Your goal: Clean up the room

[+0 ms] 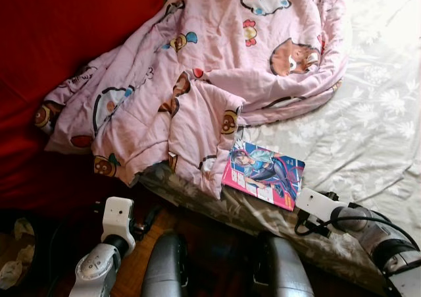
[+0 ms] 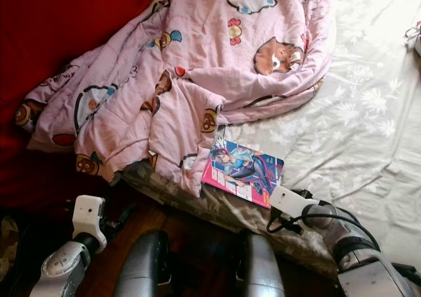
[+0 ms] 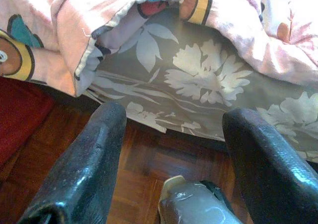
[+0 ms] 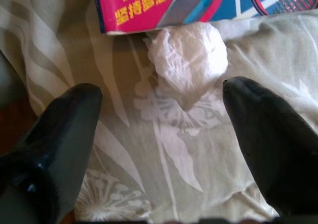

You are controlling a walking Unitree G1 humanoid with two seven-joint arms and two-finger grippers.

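Crumpled tissue (image 4: 188,60) lies just ahead of the right gripper (image 4: 161,129), jaws spread

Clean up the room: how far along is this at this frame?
Early. Nothing looks tidied: the pink quilt lies rumpled over the bed, the magazine sits near its edge. In hand: the right gripper, open, faces a crumpled tissue beside the magazine. The left gripper is open, idle.

The bed (image 1: 375,112) (floral sheet) bears a pink quilt (image 1: 217,66), a magazine (image 1: 263,174) and crumpled tissue (image 4: 189,60).
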